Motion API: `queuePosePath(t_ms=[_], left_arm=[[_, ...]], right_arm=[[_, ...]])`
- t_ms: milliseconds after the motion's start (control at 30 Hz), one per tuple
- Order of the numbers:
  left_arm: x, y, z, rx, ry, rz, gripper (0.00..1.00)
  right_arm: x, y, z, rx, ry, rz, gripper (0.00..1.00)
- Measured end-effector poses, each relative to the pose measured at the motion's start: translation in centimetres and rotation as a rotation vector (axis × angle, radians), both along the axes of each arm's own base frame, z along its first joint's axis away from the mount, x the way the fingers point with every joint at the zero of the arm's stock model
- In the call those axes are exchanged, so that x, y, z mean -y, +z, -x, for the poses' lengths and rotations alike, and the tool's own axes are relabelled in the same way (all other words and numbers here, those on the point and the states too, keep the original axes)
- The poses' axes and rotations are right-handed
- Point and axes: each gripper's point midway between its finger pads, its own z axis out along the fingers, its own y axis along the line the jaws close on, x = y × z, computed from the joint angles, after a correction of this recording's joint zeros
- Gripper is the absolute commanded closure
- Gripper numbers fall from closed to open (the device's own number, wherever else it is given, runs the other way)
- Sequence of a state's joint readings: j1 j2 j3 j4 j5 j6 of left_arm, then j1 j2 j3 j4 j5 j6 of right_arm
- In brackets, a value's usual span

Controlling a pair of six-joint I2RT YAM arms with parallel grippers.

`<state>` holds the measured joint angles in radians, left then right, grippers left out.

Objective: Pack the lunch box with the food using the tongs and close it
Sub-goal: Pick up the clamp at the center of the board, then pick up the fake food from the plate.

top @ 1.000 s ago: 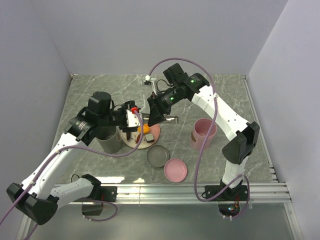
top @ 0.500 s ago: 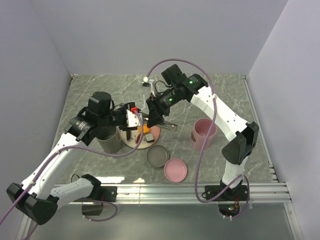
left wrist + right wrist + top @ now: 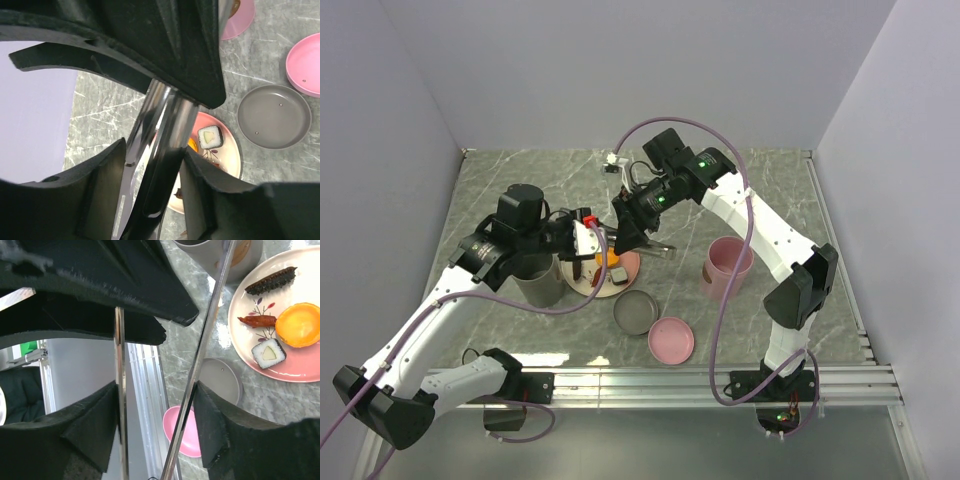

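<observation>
The silver tongs (image 3: 200, 360) run between the fingers of both grippers. My right gripper (image 3: 156, 420) is part open around the tongs, one slim arm against each finger. My left gripper (image 3: 150, 185) is half open around the tongs (image 3: 162, 125) too, above the plate (image 3: 227, 165). In the top view, the left gripper (image 3: 588, 235) and right gripper (image 3: 623, 232) meet over the plate (image 3: 620, 285), with the tongs (image 3: 660, 247) poking out to the right. The food lies on the plate (image 3: 300, 372): an orange round piece (image 3: 298, 325), a dark brown oblong (image 3: 271, 281), a reddish one (image 3: 257, 320) and a pale square (image 3: 268, 353).
A grey round container (image 3: 538, 280) stands left of the plate and a pink one (image 3: 727, 265) to the right. A grey lid (image 3: 636, 312) and a pink lid (image 3: 671, 340) lie near the front, by the aluminium rail (image 3: 720, 378).
The left gripper's jaws have closed in on the tongs. The right gripper and the tongs have shifted slightly toward the left gripper.
</observation>
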<state>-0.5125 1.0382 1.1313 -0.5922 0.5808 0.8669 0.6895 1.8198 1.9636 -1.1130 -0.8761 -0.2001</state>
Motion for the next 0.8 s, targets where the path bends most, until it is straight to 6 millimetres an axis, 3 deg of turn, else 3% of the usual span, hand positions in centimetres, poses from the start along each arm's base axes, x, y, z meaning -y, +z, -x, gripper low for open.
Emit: queuePosePath(t_ms=[100,133,233,467,800], left_arm=[[0.0,0.2,-0.3,0.010,0.010,0.005,0.31],[0.0,0.3,-0.4,0.010,0.018,0.010,0.21],[-0.1,0.6,-0.7,0.010,0.039,0.020,0.13],[-0.5,2.1,0.1,0.009,0.069,0.069,0.07],[-2.0,8.0,2.9,-0.023,0.167,0.332,0.05]], right_arm=[[0.0,0.0,0.0,0.000,0.002,0.002,0.41],[0.1,-0.1,0.1,-0.001,0.000,0.006,0.41],[0.2,-0.3,-0.1,0.007,-0.010,0.019,0.41],[1.5,-0.6,-2.2,0.020,-0.077,0.039,0.41],[7.2,-1.5,-8.3,0.066,-0.283,0.103,0.41]])
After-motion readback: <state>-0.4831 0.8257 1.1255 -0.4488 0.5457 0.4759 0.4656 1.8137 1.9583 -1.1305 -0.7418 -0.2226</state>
